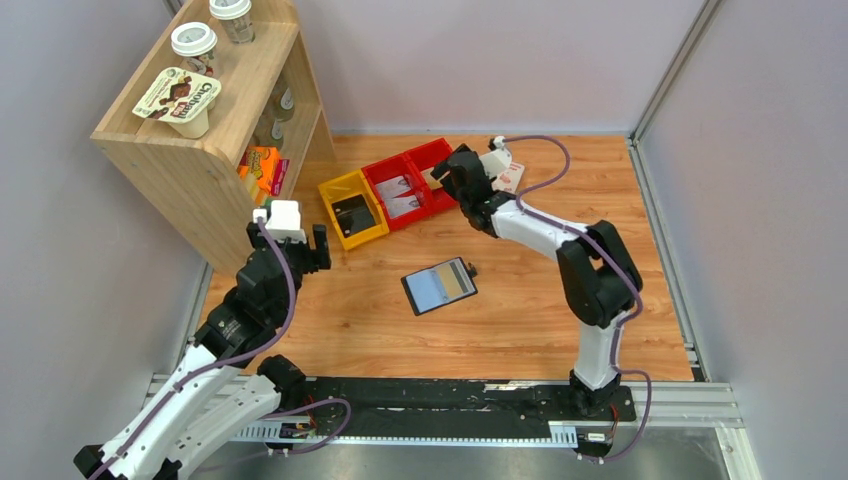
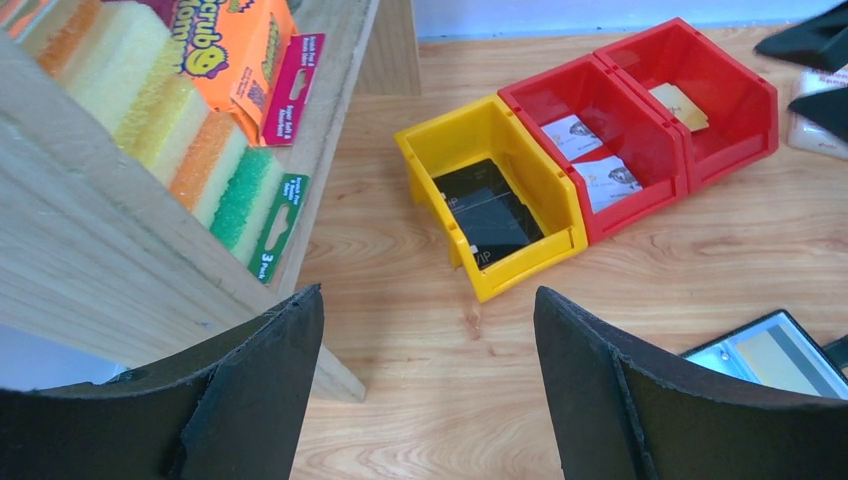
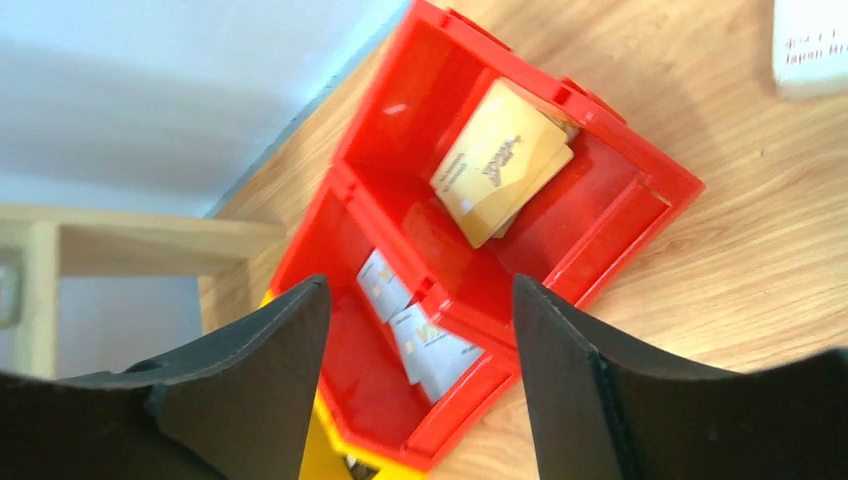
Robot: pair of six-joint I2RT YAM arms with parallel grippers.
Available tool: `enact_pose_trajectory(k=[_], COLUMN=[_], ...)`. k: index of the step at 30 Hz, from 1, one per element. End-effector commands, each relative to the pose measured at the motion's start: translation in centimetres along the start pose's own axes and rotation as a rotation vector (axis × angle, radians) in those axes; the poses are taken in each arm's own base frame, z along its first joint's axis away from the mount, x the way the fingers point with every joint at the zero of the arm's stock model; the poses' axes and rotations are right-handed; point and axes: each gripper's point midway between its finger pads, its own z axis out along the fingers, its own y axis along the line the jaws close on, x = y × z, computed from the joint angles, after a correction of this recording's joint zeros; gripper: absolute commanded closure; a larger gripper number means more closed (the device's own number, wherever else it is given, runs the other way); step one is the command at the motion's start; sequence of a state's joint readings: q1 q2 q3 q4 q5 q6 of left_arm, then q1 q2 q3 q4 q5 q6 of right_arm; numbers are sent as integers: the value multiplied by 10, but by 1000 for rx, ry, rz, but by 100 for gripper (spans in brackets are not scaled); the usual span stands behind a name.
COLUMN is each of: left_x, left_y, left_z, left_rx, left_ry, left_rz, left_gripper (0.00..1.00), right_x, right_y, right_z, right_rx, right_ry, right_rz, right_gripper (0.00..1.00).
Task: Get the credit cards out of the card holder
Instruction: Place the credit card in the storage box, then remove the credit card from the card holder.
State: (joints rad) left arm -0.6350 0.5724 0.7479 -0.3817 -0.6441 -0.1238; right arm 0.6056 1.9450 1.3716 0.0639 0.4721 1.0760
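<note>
1. Golden-beige credit cards lie in a slightly fanned stack on the floor of the far red bin. The top one carries dark print that is too small to read.
2. Card holder lies open and flat near the middle of the table, well apart from the bins. It has a black border, a bluish-grey left half and a tan right half. A small black tab sits at its right edge. Whether the tan face is a card cannot be told.
3. Right gripper hangs over the far red bin with its fingers spread wide and nothing between them.
4. Left gripper is raised beside the wooden shelf, equally wide open and holding nothing.
5. Obstructions: from above, the right gripper covers part of the far red bin and hides some of the cards. The left wrist view cuts the card holder off at its lower right corner.
6. Adjoining items:
   - The middle red bin holds pale packets.
   - The yellow bin holds black cards.
   - All three bins touch in a row.
   - A white box lies just beside the far red bin.
7. Surroundings: the tabletop is wood-grain, enclosed by pale grey walls. The shelf carries sponges inside and lidded cups on top.
</note>
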Motion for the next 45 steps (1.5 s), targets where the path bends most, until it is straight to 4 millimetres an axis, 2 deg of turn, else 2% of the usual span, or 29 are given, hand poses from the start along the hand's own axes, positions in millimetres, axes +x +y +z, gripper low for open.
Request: enact_pose_trajectory(k=[1, 6, 11, 14, 18, 23, 28, 31, 38, 41, 45], left_x=[-3, -3, -10, -3, 21, 51, 82, 101, 128, 137, 156], left_y=[-10, -20, -28, -44, -77, -117, -151, -165, -198, -211, -216], left_z=[3, 4, 2, 4, 7, 12, 11, 15, 25, 29, 32], left_rx=[46, 93, 117, 158, 239, 269, 288, 294, 330, 349, 340], left_ry=[1, 27, 102, 180, 304, 425, 516, 563, 641, 667, 709], left_rz=[7, 9, -13, -47, -116, -127, -212, -247, -285, -309, -307], left_gripper=[16, 16, 16, 16, 17, 17, 19, 22, 27, 30, 35], right_x=[-24, -16, 3, 17, 44, 73, 93, 99, 108, 109, 113], right_y=[26, 20, -8, -24, -40, -65, -89, -100, -127, -129, -133], right_z=[-50, -95, -137, -158, -179, -184, -177, -171, -158, -155, -155], right_rx=[-92, -158, -168, -189, -234, -215, -155, -117, -22, -16, -19], right_ry=[52, 199, 381, 462, 579, 708, 775, 793, 817, 817, 838], right_rz=[-185, -330, -485, -561, -617, -641, -668, -690, -743, -758, -770], right_gripper=[28, 25, 25, 28, 31, 36, 39, 39, 39, 38, 37])
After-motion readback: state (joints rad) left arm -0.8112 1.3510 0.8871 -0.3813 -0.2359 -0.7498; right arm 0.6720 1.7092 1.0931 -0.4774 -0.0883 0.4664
